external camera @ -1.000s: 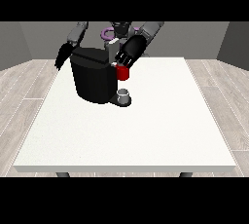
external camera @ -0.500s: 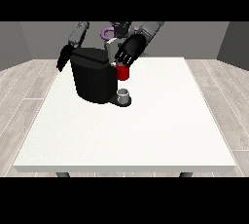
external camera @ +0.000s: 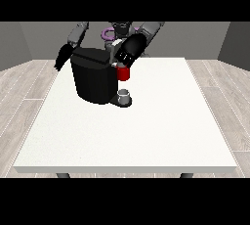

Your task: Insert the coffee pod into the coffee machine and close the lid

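Note:
The black coffee machine point(external camera: 94, 78) stands on the far left part of the white table point(external camera: 146, 131). A red thing at the machine point(external camera: 124, 74) juts out from its front. Below it, a small grey thing point(external camera: 125, 95) rests on the machine's base. The hand at the view's right point(external camera: 130, 51) hovers over the machine's top front corner, just above the red thing. Behind the machine's left side, the hand at the view's left point(external camera: 63, 58) hangs with straight fingers pointing down, holding nothing.
The robot's torso point(external camera: 117, 29) is behind the table's far edge. The table's near edge point(external camera: 127, 169) runs along the bottom of the scene. Wooden floor surrounds the table.
The hand at the view's right has turned slightly over the machine's top front. The hand at the view's left has barely moved.

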Controlling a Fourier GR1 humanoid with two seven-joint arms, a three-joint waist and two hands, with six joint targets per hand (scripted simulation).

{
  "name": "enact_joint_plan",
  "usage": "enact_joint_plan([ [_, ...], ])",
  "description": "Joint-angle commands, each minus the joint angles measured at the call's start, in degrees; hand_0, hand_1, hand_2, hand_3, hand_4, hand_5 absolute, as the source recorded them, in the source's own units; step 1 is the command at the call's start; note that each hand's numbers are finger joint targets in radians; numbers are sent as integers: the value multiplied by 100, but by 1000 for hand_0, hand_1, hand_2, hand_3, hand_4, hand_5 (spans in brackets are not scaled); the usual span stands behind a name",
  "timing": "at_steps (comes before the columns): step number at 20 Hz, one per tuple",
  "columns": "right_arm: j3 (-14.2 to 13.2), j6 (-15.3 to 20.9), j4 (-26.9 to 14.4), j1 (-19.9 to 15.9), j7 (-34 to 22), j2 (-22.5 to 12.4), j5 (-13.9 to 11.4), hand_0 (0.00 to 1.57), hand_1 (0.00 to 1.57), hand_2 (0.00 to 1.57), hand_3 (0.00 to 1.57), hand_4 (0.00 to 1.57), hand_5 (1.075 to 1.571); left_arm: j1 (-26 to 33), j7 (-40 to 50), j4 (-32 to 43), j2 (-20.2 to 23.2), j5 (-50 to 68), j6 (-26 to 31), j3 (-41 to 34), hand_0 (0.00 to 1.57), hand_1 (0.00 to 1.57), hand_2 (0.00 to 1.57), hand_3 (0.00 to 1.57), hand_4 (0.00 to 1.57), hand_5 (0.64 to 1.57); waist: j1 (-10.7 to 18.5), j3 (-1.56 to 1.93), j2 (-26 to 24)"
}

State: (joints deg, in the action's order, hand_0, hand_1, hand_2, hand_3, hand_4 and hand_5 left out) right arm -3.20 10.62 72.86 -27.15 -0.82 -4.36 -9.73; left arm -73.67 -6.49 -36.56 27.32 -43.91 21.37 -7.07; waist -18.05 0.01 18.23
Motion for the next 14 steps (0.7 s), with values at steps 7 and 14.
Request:
enact_joint_plan([
  [7, -149, -48, -118, 57, 158, -49, 131, 0, 0, 0, 0, 0, 1571, 219, -151, -77, -123, -563, -404, 474, 1160, 1160, 1178, 1050, 0, 1571, 72, 2, 75],
  [14, -161, -112, 111, -70, -91, -193, 123, 0, 0, 0, 0, 0, 1571, 222, -492, 69, -9, -391, -631, 164, 1110, 1110, 1122, 969, 0, 1571, -47, -1, 154],
])
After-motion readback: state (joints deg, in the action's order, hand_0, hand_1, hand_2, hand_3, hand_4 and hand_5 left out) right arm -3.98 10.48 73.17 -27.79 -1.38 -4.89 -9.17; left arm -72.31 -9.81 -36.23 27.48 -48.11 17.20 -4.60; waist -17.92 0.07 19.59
